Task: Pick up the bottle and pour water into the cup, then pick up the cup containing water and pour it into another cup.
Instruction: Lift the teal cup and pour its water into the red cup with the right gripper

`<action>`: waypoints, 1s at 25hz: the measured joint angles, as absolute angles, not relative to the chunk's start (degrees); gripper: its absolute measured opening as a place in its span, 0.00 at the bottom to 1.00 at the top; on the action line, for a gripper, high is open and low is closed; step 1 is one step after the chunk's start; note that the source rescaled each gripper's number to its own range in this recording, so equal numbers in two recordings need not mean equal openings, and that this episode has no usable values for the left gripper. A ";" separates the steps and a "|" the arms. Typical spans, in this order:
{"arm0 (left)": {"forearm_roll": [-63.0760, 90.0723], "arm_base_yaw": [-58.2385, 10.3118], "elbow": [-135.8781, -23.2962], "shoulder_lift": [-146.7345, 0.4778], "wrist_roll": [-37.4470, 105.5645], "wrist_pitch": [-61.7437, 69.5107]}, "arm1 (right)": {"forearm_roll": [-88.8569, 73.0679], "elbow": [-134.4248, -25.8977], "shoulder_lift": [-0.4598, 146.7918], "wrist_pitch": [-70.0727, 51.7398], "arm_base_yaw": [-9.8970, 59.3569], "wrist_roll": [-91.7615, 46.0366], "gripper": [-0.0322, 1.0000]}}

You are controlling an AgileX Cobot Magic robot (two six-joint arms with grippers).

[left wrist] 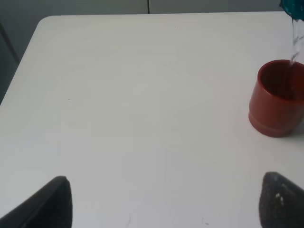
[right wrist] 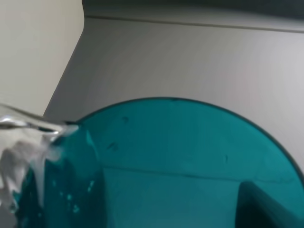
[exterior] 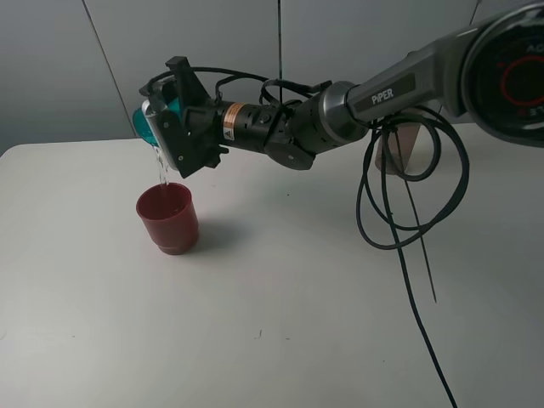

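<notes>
Exterior high view shows the right arm reaching across the middle to the left side of the white table (exterior: 297, 331), its right gripper (exterior: 170, 117) clenched on the teal cup (exterior: 143, 123). The cup is held in the air, tipped well over with its mouth pointing down and to the left, directly above the red cup (exterior: 170, 223). A thin stream of water (exterior: 160, 166) falls from the teal rim into the red cup's open mouth. The red cup stands upright on the table, apart from the teal cup, with only the water joining them. Black cables (exterior: 399, 204) hang in loops from the arm on the right. Behind them a brownish shape, which appears to be the bottle (exterior: 406, 149), stands at the back of the table, well apart from both cups and mostly hidden. Left wrist view shows the left gripper (left wrist: 166, 202) released, its two dark fingertips (left wrist: 52, 204) spread wide over bare table with nothing between them. The red cup (left wrist: 278, 107) sits near that picture's edge, with the water (left wrist: 294, 42) dropping into it from a sliver of teal cup (left wrist: 290, 5) at the corner. Right wrist view is filled by the teal cup (right wrist: 190, 156), seen close, with water (right wrist: 23, 152) spilling over its rim against a grey wall (right wrist: 190, 57).
</notes>
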State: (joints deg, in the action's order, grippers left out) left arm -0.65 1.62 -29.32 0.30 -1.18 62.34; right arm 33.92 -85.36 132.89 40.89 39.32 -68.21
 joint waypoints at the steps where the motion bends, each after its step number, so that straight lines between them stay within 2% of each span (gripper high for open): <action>1: -0.65 1.62 -29.32 0.30 -1.18 62.34 | 33.92 -85.36 132.89 40.97 39.32 -68.59 0.08; 25: -0.65 1.62 -29.32 0.30 -1.18 62.34 | 42.40 -85.38 132.89 42.99 39.32 -77.77 0.08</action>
